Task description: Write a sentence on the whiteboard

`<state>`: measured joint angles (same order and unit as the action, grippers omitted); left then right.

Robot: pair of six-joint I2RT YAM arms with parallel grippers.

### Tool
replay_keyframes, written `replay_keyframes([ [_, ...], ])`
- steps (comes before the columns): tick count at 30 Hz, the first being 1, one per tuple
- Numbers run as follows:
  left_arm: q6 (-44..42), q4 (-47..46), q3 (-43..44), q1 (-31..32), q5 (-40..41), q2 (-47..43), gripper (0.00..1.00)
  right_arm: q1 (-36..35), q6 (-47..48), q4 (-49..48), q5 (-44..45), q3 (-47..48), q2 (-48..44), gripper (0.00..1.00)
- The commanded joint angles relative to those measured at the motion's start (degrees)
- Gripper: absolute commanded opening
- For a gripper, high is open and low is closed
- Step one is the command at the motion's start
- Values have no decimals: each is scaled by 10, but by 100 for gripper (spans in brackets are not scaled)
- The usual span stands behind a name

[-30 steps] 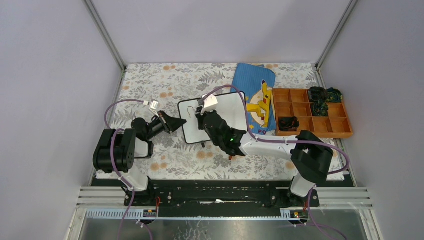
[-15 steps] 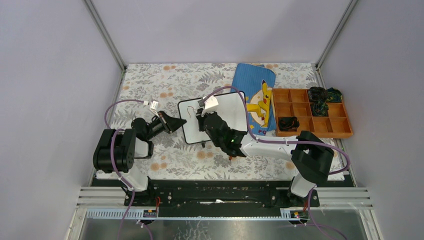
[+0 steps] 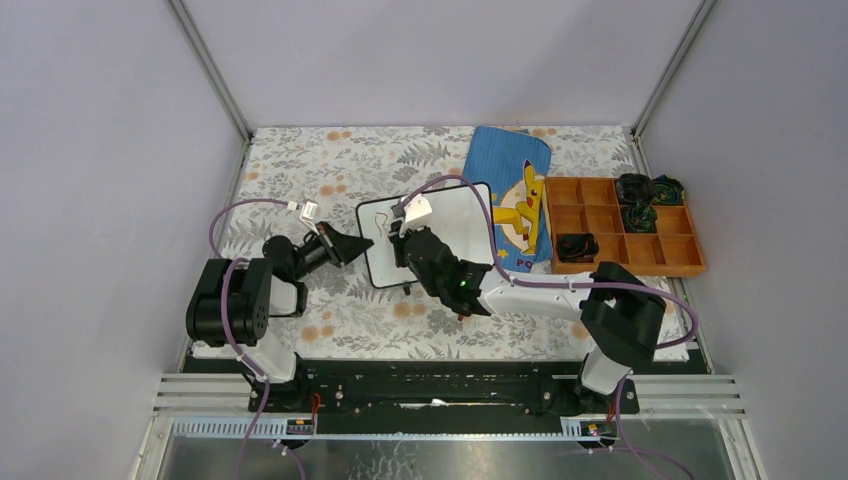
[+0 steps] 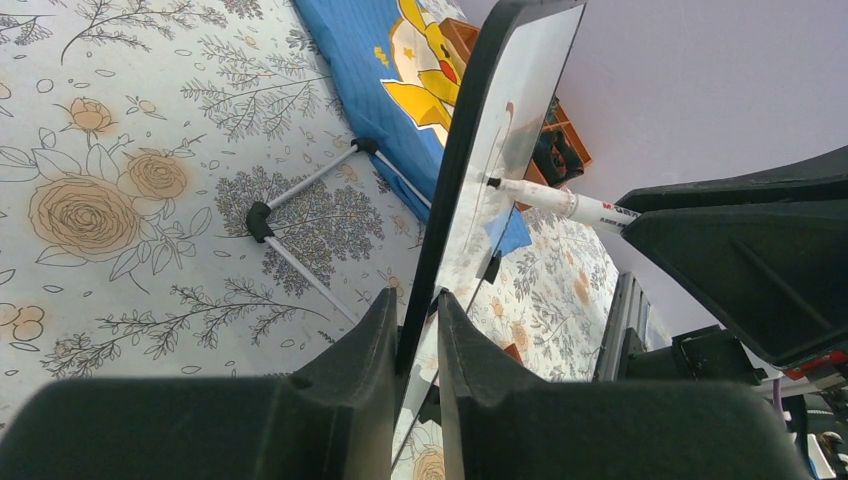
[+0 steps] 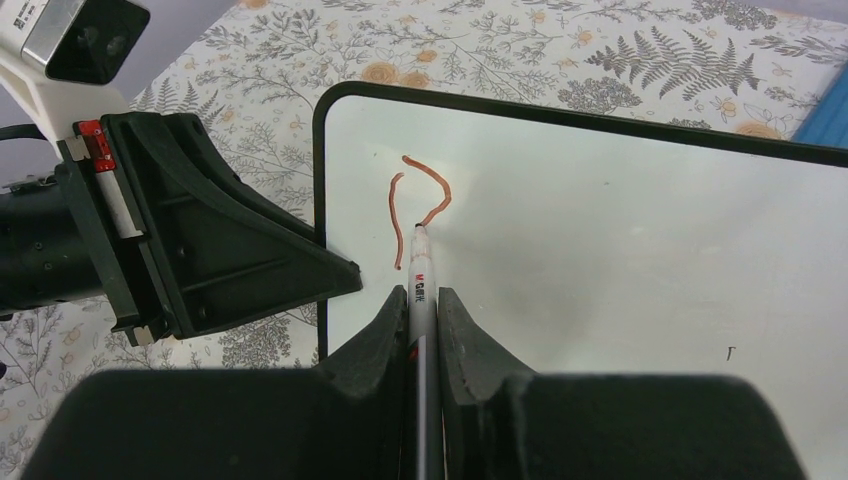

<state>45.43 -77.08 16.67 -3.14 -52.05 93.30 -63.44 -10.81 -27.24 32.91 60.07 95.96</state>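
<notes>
I'm in the writing step, and only at its start. My right gripper (image 5: 421,300) is closed tight on a slim white marker pen (image 5: 418,272). The barrel runs up between the jaws at the lower centre of the right wrist view, and the tip touches the small whiteboard with a thin black rounded-corner frame (image 5: 620,260). My left gripper (image 4: 417,305) is nearly closed too, pinching the frame's left edge to brace it. In the left wrist view that edge rises from bottom centre between the fingers.

From above, the whiteboard (image 3: 462,212) sits at the centre of the frame on the grey floral tablecloth (image 3: 300,160). It is just left of the blue cloth pouch with a yellow cartoon figure (image 3: 508,170), and its right edge looks to overlap the pouch. The board seems propped at a tilt rather than lying flat.

The surface is almost all bare. Near its upper left corner are two reddish-brown strokes (image 5: 397,220): a short upright line and, beside it, a hooked curve ending at the marker's tip. I read that as part of a first letter.

Next, I judge, the tip must be drawn on with light, even pressure, working rightward over the blank area, with the left grip firm so the tilted board doesn't rock.
</notes>
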Motion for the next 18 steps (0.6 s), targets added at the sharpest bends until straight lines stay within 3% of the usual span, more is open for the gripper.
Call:
replay_keyframes([
  [1,-14,18,1,9,4,-4,0,-1,-3,5,-7,24,13,0],
  [18,-17,24,3,11,5,-8,0,-1,-8,12,14,-14,-7,0],
])
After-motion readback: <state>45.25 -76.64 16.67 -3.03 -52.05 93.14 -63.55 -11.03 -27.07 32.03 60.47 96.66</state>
